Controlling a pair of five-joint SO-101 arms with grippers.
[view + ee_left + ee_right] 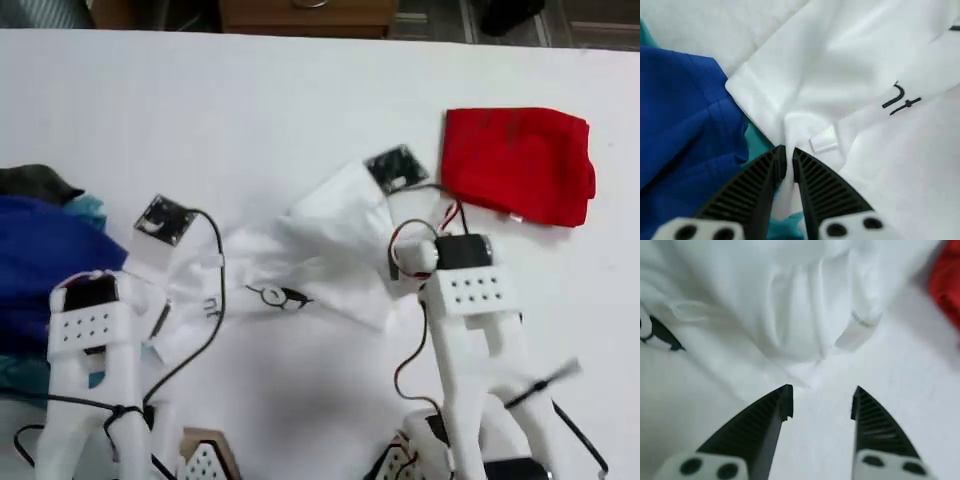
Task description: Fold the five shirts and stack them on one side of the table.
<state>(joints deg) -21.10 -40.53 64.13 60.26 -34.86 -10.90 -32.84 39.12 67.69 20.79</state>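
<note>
White shirt: crumpled white cotton shirt [300,270] lies mid-bench, long axis running arm to arm.
Left claw [789,155]: clamped on its hem fold.
Right claw [822,400]: spread wide, at the shirt's other end.
Count: five shirts. One white, one folded red shirt [515,165] far right, and a blue shirt [40,260], teal shirt [88,208] and dark shirt [35,182] heaped at the left edge.
Room: the white bench [250,100] runs broad to the far edge.
</note>
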